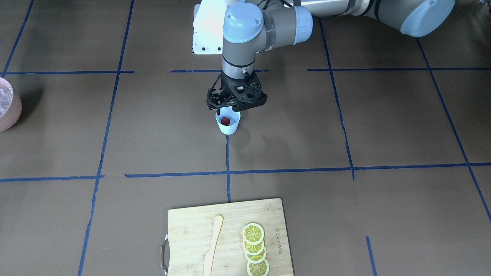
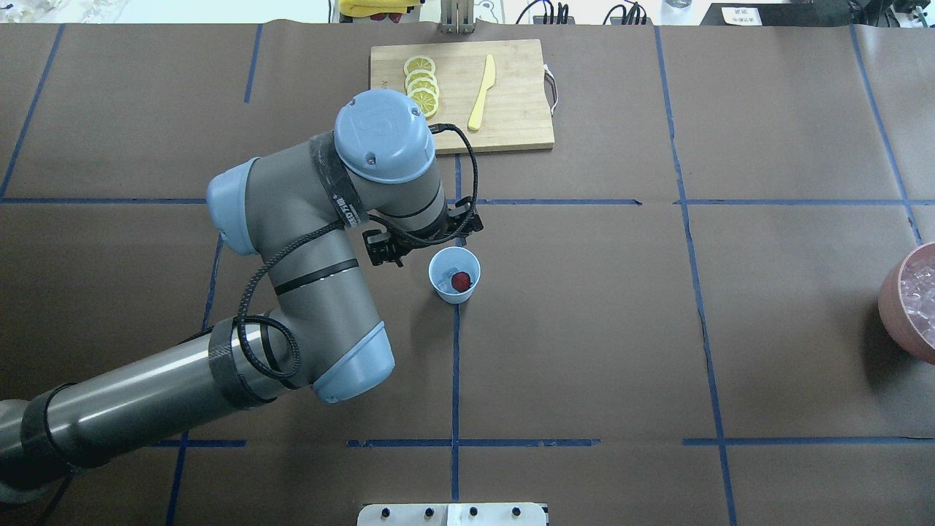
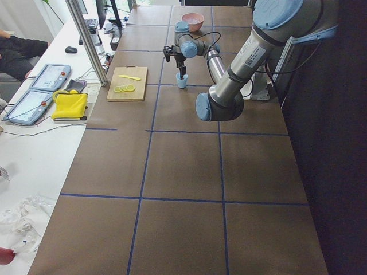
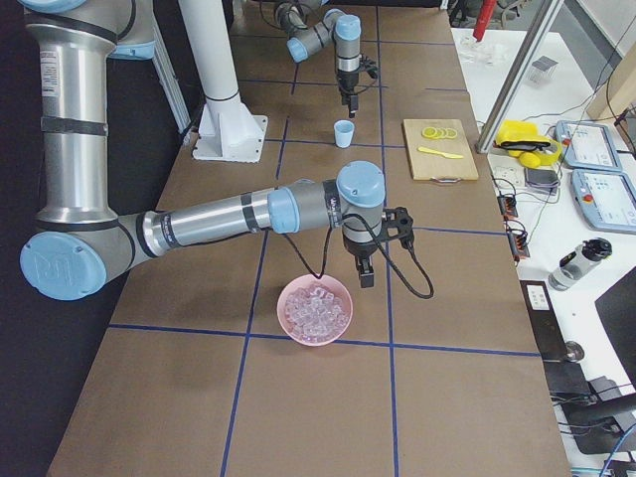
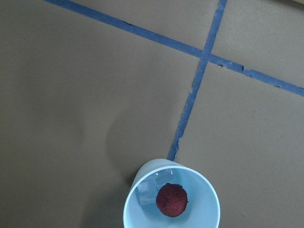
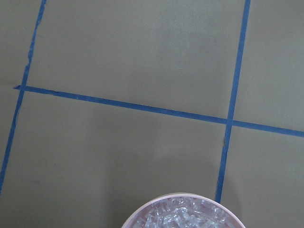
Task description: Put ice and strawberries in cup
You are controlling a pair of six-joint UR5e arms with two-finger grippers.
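Black left gripper (image 1: 229, 104) hangs just above the cup (image 2: 454, 274), on its left side in the overhead view; I cannot tell how wide it stands. Inside the cup lie one ice cube (image 5: 147, 192) and the berry (image 5: 171, 200), touching. Beyond it a board (image 2: 518, 117) carries lemon slices (image 2: 422, 84) and a knife (image 2: 482, 91). Far right, the bowl (image 2: 887, 292) holds more ice (image 2: 922, 288). The right gripper (image 4: 363, 273) hovers near its rim, its width unreadable.

We look down on a pale-blue cup (image 5: 203, 197) at the bottom edge, a red strawberry (image 5: 171, 200) and a clear ice cube (image 5: 146, 192) touching inside it, standing on a line of blue tape (image 5: 190, 102) on the brown table (image 5: 71, 95).
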